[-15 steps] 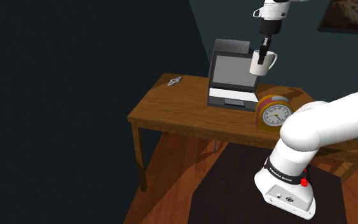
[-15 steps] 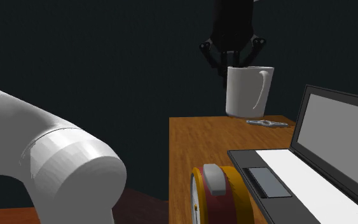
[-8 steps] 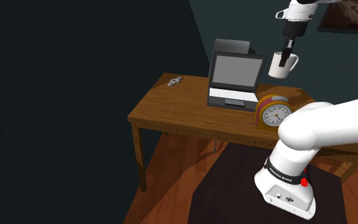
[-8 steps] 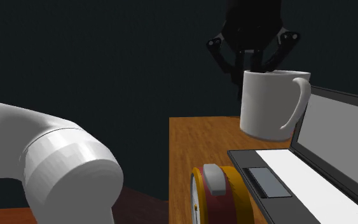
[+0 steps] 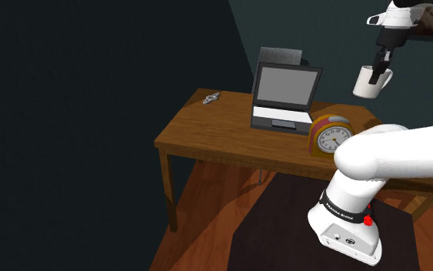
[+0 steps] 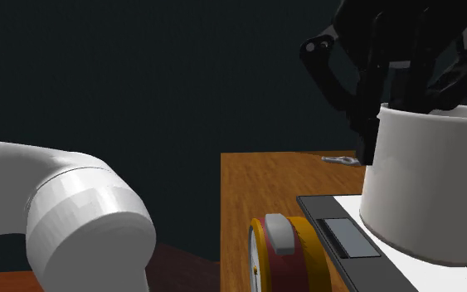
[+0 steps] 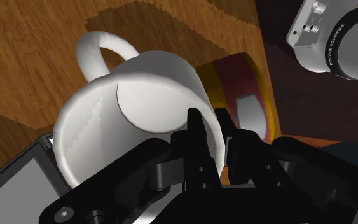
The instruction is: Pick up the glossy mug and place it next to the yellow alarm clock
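My gripper (image 5: pixel 378 68) is clamped on the rim of the white mug (image 5: pixel 371 81), one finger inside, one outside. The mug hangs in the air above the yellow alarm clock (image 5: pixel 331 136), a bit to the shoulder view's right of it. It's mouth up, slightly tilted, with the handle pointing away from the clock. The second exterior view cuts off its right side. Inside the mug I see bare white wall and that finger.

Text can be read: white lettering on the arm's black band (image 5: pixel 345 209) reads "FRANKA EMIKA"
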Robot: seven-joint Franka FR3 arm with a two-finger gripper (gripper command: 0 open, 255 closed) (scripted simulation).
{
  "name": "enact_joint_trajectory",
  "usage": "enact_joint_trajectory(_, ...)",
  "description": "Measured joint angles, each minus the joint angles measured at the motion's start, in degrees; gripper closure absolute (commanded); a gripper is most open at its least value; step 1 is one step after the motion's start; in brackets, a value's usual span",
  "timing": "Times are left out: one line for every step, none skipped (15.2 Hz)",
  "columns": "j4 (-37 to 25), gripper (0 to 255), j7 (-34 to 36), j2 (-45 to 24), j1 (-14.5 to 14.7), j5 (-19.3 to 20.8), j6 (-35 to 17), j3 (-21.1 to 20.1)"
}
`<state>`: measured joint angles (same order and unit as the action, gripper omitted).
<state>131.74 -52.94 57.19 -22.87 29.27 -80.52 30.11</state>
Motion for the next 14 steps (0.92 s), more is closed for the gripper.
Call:
enact_joint_trajectory(-0.4, 255, -1.6, 0.7, -0.6, 1.2, 0.5, 1.1)
enact_joint_trajectory(-0.8, 255, -3.0, 1.0, -0.9, 2.3, 0.6, 2.4)
enact_joint_trajectory(-1.2, 255, -4.1, 1.4, -1.2, 3.0, 1.0, 3.1)
enact_joint_trajectory(-1.3, 255, -5.5, 2.2, -1.8, 4.2, 1.3, 4.1)
enact_joint_trajectory(-1.9, 255, -6.3, 2.1, -1.9, 4.7, 1.5, 4.8)
enact_joint_trajectory(-1.4, 255, -6.7, 2.5, -2.1, 5.3, 1.1, 5.4)
enact_joint_trajectory(-0.7, 255, -6.9, 2.8, -2.3, 5.8, 0.7, 5.9)
enact_joint_trajectory(-0.3, 255, -7.0, 3.1, -2.4, 6.2, 0.4, 6.3)
enact_joint_trajectory(0.7, 255, -6.9, 3.5, -2.6, 6.5, -0.2, 6.5)
enact_joint_trajectory(1.5, 255, -6.9, 3.8, -2.8, 6.8, -0.7, 6.9)
enact_joint_trajectory(2.2, 255, -6.9, 4.1, -3.0, 7.2, -1.1, 7.2)
enact_joint_trajectory(2.7, 255, -6.9, 4.3, -3.0, 7.5, -1.6, 7.6)
enact_joint_trajectory(3.7, 255, -6.6, 4.7, -3.2, 7.8, -2.2, 7.8)
enact_joint_trajectory(4.6, 255, -6.5, 5.1, -3.5, 8.1, -2.6, 8.1)
